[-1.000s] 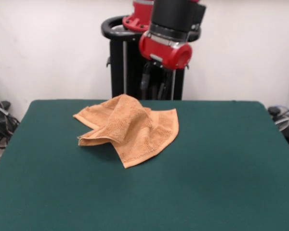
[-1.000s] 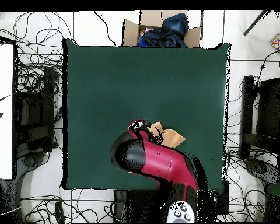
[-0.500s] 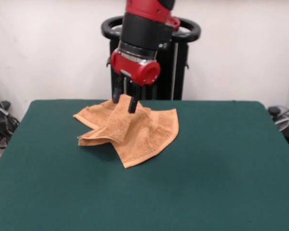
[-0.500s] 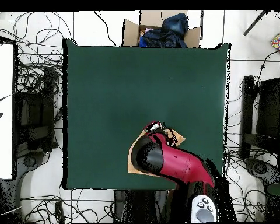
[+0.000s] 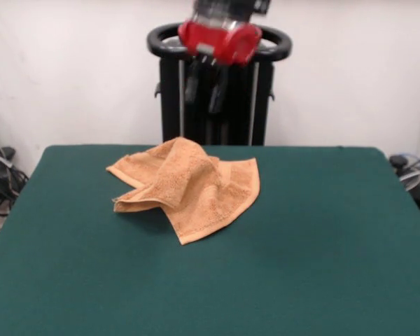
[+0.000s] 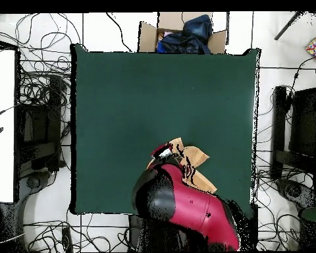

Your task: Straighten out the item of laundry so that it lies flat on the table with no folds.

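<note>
The towel [image 5: 187, 186] is nowhere near flat. It sits crumpled on the green table [image 5: 322, 252], toward the side nearest the black pedestal [image 5: 220, 91] and short of the table's middle. One flap is thrown over the main body of the cloth and rises into a soft ridge, with a rolled fold jutting out on the camera's left of the heap. A single corner points out toward the open green cloth on the side away from the pedestal. A woven band shows along the edge on the camera's right, but much of the rest is doubled under itself.

The gripper [image 5: 204, 89] hangs in the air well above the towel, in front of the pedestal, its two dark fingers [image 5: 191, 87] pointing down with a clear gap between them. Nothing is held between them, and they are not touching the cloth. From overhead, the red arm [image 6: 187, 204] covers a good part of the towel, leaving only its tan edges showing around it.

As far as I can judge, the whole job is still ahead. The overlapped flap has to be lifted and laid back, the rolled fold drawn out, and the corners pulled apart until the cloth lies in one layer. There is plenty of bare table around it for that.
</note>
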Controlling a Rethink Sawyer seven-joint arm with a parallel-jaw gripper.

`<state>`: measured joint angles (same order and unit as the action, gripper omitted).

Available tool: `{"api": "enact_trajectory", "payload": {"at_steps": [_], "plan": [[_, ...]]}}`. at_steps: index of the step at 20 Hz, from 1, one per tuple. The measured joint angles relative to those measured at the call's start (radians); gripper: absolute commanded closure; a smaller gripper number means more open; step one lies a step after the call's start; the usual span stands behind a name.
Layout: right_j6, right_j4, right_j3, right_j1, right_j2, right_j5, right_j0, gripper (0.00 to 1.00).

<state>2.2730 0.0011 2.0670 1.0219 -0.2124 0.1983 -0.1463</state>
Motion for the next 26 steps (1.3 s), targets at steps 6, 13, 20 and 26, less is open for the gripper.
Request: {"api": "enact_trajectory", "payload": {"at_steps": [6, 13, 20, 26], "plan": [[0.0, 0.046, 0.023, 0.13, 0.001, 0.165, 0.063, 0.0], [0.0, 0.035, 0.093, 0.109, 0.067, -0.02, -0.008, 0.0], [0.0, -0.032, 0.138, 0.009, 0.083, -0.252, -0.061, 0.0], [0.0, -0.068, 0.157, -0.107, 0.09, -0.323, -0.095, 0.0]]}}
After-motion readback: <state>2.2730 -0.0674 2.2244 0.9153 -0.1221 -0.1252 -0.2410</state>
